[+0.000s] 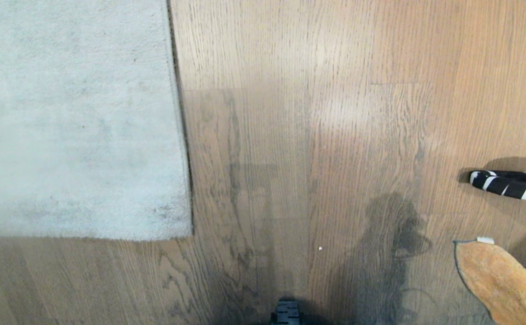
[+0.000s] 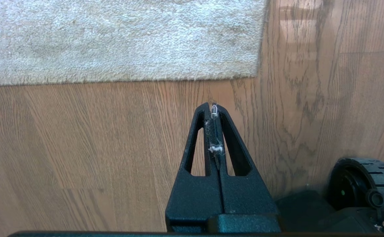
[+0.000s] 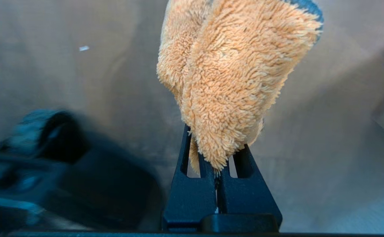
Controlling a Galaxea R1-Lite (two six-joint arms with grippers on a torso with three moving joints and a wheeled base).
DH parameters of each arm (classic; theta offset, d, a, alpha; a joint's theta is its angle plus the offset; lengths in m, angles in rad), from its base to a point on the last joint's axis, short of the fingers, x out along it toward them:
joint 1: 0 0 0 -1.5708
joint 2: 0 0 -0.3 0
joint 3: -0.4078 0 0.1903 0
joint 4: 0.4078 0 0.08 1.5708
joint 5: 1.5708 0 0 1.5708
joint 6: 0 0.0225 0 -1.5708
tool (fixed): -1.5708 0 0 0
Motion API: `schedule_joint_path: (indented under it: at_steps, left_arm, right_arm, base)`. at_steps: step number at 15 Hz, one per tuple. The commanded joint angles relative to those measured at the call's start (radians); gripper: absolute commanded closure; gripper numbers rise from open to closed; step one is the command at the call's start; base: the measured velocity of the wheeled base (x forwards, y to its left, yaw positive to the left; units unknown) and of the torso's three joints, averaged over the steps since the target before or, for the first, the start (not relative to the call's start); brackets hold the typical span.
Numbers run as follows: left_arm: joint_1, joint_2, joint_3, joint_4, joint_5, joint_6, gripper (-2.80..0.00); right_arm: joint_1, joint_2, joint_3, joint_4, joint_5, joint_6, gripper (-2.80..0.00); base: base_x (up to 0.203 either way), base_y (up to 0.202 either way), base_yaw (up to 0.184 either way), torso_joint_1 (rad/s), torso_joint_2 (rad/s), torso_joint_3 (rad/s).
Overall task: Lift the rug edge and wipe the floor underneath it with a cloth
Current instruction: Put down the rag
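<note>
Rug edge (image 1: 179, 135): lies flat on floor (image 1: 290, 135), corner near left gripper.
Cloth (image 3: 225, 82): pinched in right gripper (image 3: 216, 171), hanging above floor at the head view's lower right.
Left gripper (image 2: 213, 108): fingers pressed together, empty but for lint, just short of rug corner.

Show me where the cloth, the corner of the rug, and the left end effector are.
cloth (image 3: 231, 75), right wrist view, on its fluffy orange pile.
rug corner (image 1: 179, 225), head view, on the pile beside the square corner.
left end effector (image 2: 212, 107), left wrist view, between its closed fingertips.
</note>
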Motion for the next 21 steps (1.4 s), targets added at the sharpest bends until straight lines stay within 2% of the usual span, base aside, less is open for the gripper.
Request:
schedule_joint_path:
  at_steps: [1, 5, 9, 11, 14, 16, 17, 21]
  left_arm:
    - [0.000, 0.000, 0.000, 0.000, 0.001, 0.000, 0.00]
    - [0.000, 0.000, 0.000, 0.000, 0.001, 0.000, 0.00]
    - [0.001, 0.000, 0.000, 0.000, 0.001, 0.000, 0.00]
    - [0.000, 0.000, 0.000, 0.000, 0.001, 0.000, 0.00]
    - [0.000, 0.000, 0.000, 0.000, 0.001, 0.000, 0.00]
    - [0.000, 0.000, 0.000, 0.000, 0.001, 0.000, 0.00]
    - [0.000, 0.000, 0.000, 0.000, 0.001, 0.000, 0.00]
    - [0.000, 0.000, 0.000, 0.000, 0.001, 0.000, 0.00]
  right_arm:
    - [0.027, 0.114, -0.036, 0.001, 0.017, 0.000, 0.00]
    - [0.106, 0.341, -0.118, -0.052, 0.024, 0.037, 0.00]
    - [0.164, 0.621, -0.204, -0.262, 0.022, 0.141, 0.00]
    - [0.173, 0.726, -0.234, -0.383, 0.022, 0.162, 0.00]
    - [0.174, 0.838, -0.311, -0.440, 0.021, 0.168, 0.00]
    - [0.146, 0.906, -0.334, -0.514, 0.011, 0.162, 0.00]
    - [0.106, 0.935, -0.345, -0.559, -0.005, 0.152, 0.00]
    - [-0.011, 1.023, -0.462, -0.599, -0.036, 0.129, 0.00]
  base:
    - [0.000, 0.000, 0.000, 0.000, 0.00, 0.000]
    - [0.000, 0.000, 0.000, 0.000, 0.00, 0.000]
    - [0.000, 0.000, 0.000, 0.000, 0.00, 0.000]
    - [0.000, 0.000, 0.000, 0.000, 0.00, 0.000]
    - [0.000, 0.000, 0.000, 0.000, 0.00, 0.000]
    - [0.000, 0.000, 0.000, 0.000, 0.00, 0.000]
    - [0.000, 0.000, 0.000, 0.000, 0.00, 0.000]
    - [0.000, 0.000, 0.000, 0.000, 0.00, 0.000]
